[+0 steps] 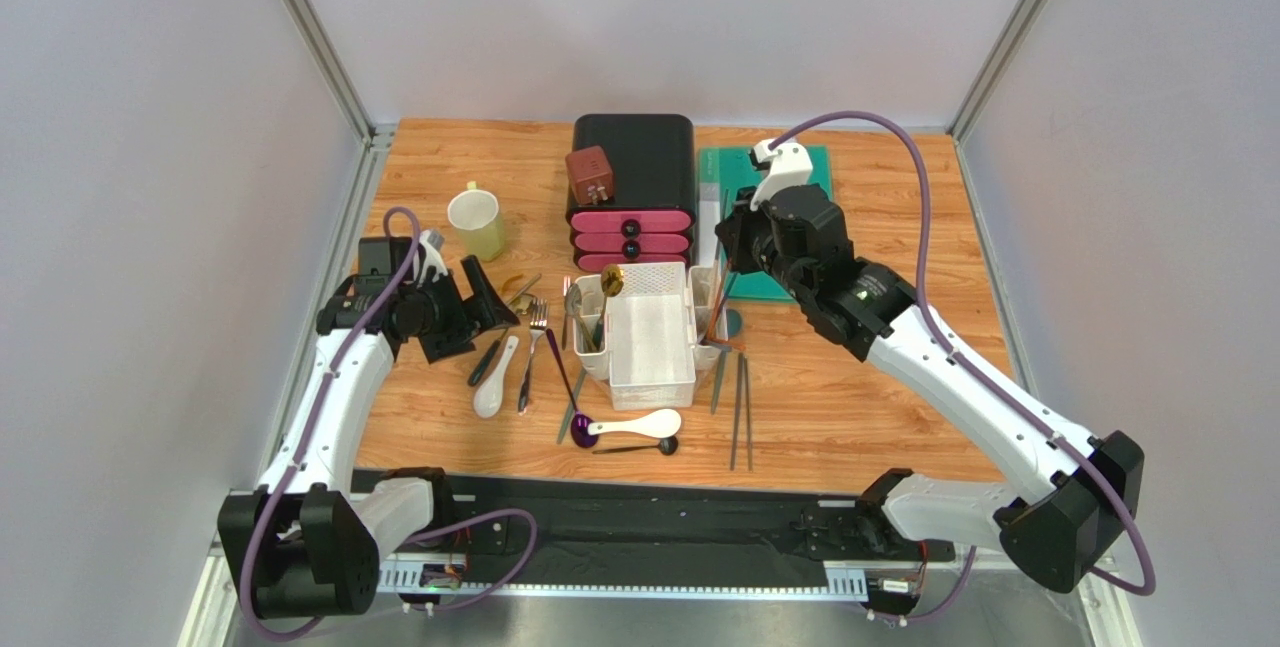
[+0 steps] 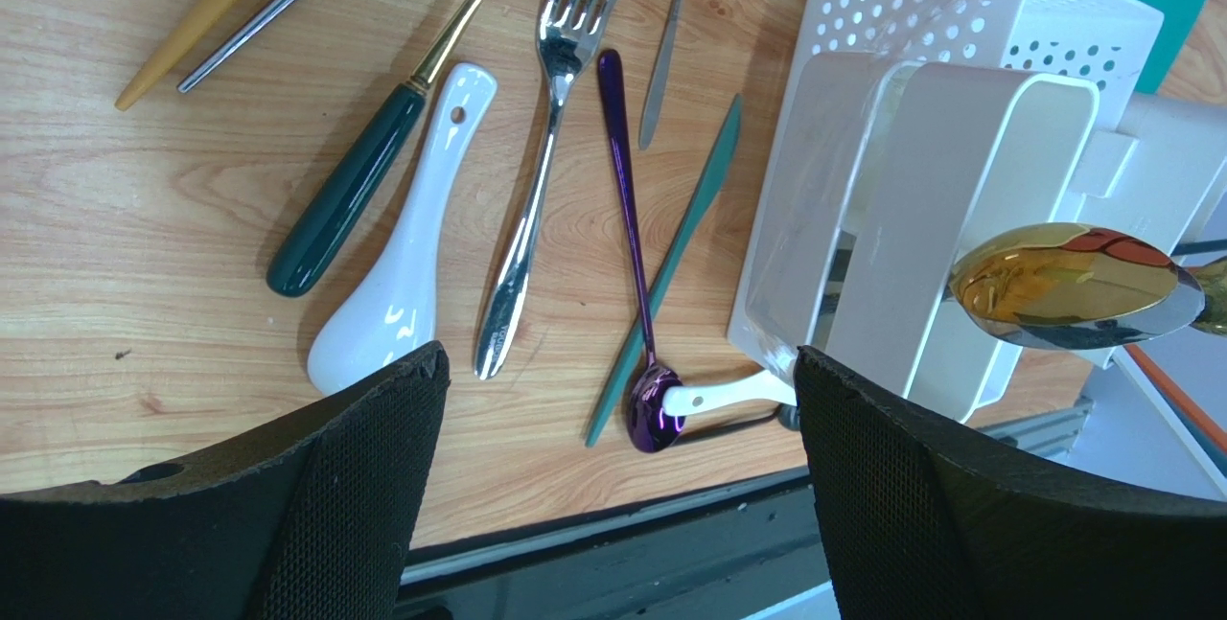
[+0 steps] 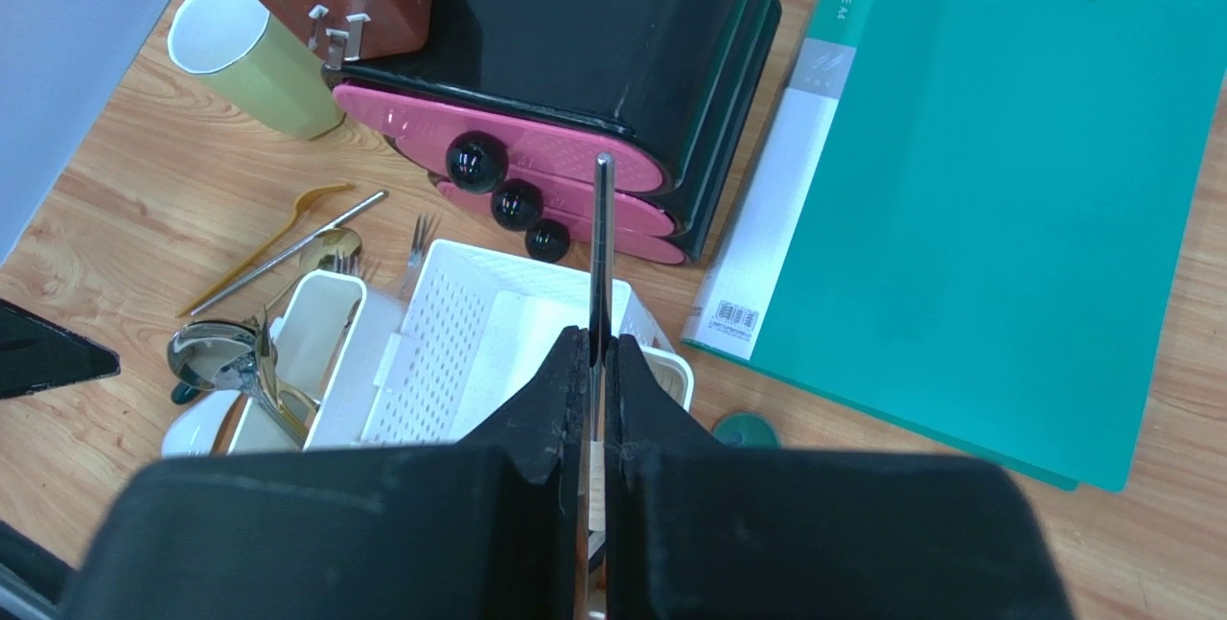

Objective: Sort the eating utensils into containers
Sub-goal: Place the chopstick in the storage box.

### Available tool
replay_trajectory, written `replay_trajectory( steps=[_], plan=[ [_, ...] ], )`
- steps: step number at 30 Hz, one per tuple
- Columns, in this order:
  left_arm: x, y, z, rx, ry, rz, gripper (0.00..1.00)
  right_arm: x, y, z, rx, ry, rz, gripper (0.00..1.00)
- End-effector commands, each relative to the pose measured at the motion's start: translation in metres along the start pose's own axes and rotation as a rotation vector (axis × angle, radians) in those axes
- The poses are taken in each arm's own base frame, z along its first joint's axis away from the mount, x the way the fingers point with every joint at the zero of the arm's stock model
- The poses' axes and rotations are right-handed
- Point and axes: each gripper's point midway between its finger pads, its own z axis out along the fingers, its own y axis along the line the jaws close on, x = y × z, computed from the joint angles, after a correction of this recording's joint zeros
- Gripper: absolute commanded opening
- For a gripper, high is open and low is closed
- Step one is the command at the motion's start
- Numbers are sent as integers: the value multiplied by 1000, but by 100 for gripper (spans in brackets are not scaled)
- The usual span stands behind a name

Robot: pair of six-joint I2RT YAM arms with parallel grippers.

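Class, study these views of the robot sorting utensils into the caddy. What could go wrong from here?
1. The shut right gripper pinches a slim dark stick; it could swivel or slip and miss the caddy.
2. The open left gripper hangs over a fork and purple spoon lying close together; closing there might catch or drag both.

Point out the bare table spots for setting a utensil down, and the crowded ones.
Bare wood: front right, between the loose chopsticks and the right arm; back left, behind the mug. Crowded: the strip between the open left claw and the caddy, littered with a fork, ceramic spoon and more. The right claw grips a thin rod.
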Motion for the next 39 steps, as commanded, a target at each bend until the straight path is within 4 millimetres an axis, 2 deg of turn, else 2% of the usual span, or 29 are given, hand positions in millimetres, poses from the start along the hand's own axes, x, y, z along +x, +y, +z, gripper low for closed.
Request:
replay_trajectory(
  steps=[1,8,23,30,31,32,33,39],
  plan=[
    [-4,-4,-3,9,-25,18,94,-23,6,3,-23,-107,-13,0],
    [-3,-4,-3,7,-25,18,94,7,6,12,-33,-42,-1,0],
    [-1,-4,-1,5,-14,23,94,48,6,13,-32,14,33,1],
    [-1,-6,-1,6,-15,29,94,57,-1,6,2,46,58,12],
    [-1,-6,-2,8,-19,31,94,58,-1,5,2,44,68,15],
    [-2,-6,-2,6,-20,27,94,63,-3,4,6,51,72,24],
    [-1,-6,-2,4,-19,27,94,62,-3,1,5,47,79,28],
    [-1,-5,-2,3,-19,29,94,68,-9,-9,20,63,86,43]
  ],
)
